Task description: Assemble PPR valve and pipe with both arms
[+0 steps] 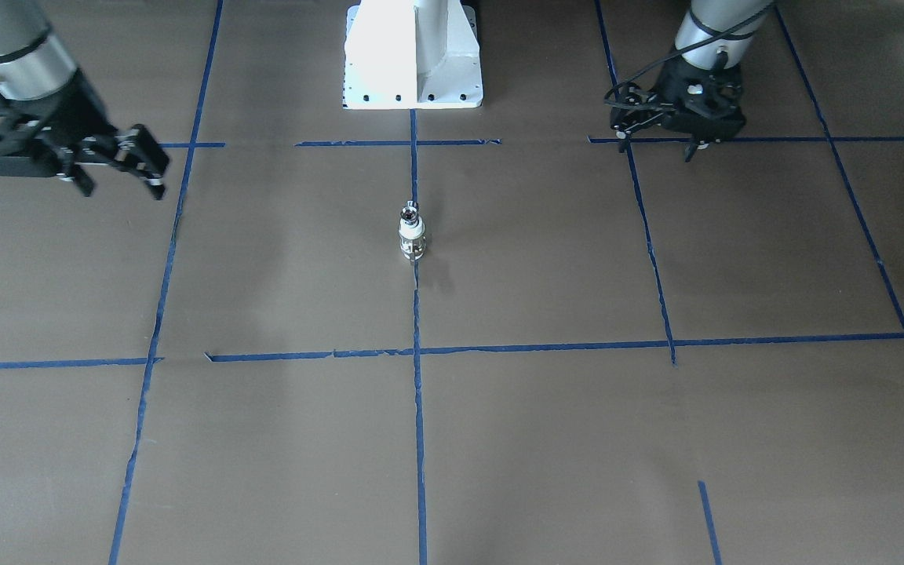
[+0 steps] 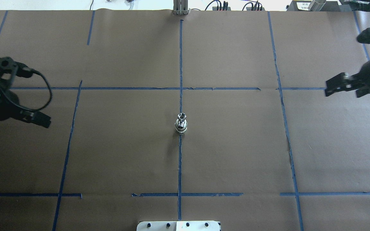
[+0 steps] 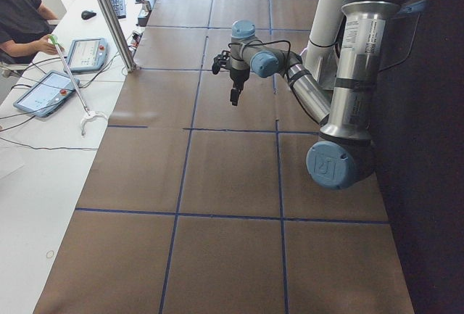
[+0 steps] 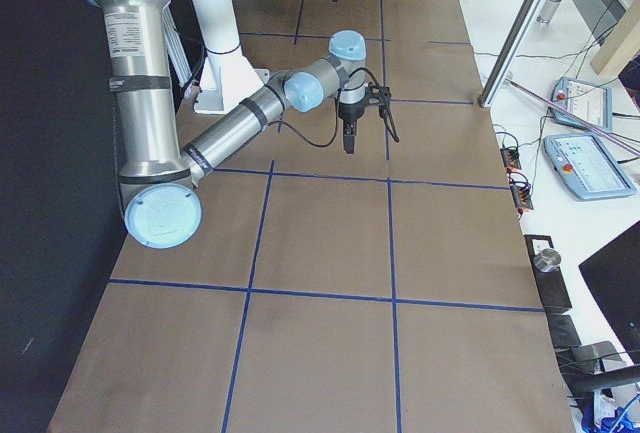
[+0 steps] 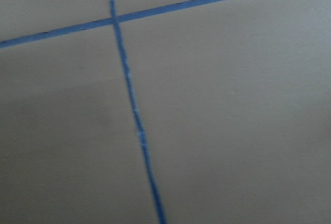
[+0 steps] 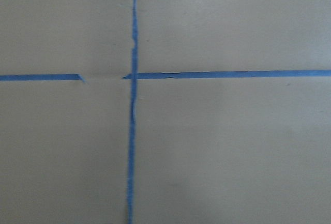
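The PPR valve (image 1: 412, 234) stands upright at the table's centre, on the middle blue tape line, and also shows in the overhead view (image 2: 181, 126). A small shiny knobby metal piece, the pipe (image 1: 410, 210), sits on its top end (image 2: 182, 116); the joint is too small to make out. My left gripper (image 1: 656, 151) hangs open and empty over the paper far to the valve's side, also in the overhead view (image 2: 39, 119). My right gripper (image 1: 122, 191) is open and empty, equally far on the other side (image 2: 331, 88). Both wrist views show only paper and tape.
Brown paper with a blue tape grid (image 2: 180, 160) covers the table. The white pedestal (image 1: 413, 55) stands at the robot's edge. A metal post (image 3: 109, 17), tablets (image 3: 43, 93) and a seated operator (image 3: 18, 9) are on the far side.
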Tool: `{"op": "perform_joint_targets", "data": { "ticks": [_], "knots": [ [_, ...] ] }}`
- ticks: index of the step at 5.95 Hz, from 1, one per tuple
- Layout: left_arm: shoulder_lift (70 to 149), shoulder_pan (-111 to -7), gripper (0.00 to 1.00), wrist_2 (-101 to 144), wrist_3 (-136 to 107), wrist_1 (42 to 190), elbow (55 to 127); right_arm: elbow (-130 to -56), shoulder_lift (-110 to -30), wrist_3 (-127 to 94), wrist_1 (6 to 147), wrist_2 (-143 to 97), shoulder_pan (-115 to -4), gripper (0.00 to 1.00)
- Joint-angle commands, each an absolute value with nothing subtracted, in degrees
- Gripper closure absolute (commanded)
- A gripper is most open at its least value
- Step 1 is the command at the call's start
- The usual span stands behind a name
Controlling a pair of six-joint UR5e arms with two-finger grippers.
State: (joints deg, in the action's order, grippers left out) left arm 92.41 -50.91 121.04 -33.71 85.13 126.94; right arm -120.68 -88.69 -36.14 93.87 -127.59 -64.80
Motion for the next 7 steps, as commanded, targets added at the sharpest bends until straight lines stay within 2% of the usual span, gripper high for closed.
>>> {"op": "perform_joint_targets", "data": {
  "ticks": [1, 2, 4, 7],
  "knots": [
    [85.2, -64.4, 0.0, 127.9, -11.2, 84.9, 123.3, -109.1, -94.2, -3.3, 94.4, -135.8, -83.1, 0.0],
    [83.9, -72.3, 0.0, 131.7, 0.3, 84.5, 118.7, -102.0, -94.5, 9.9, 94.6, -137.0, -89.6, 0.0],
    [82.9, -86.2, 0.0, 134.1, 23.2, 84.5, 106.1, -98.7, -96.6, 17.3, 94.6, -137.1, -94.1, 0.0],
    [80.9, -87.4, 0.0, 133.9, 15.3, 82.2, 104.2, -99.0, -97.3, 16.5, 94.5, -134.0, -93.6, 0.0]
  ]
}}
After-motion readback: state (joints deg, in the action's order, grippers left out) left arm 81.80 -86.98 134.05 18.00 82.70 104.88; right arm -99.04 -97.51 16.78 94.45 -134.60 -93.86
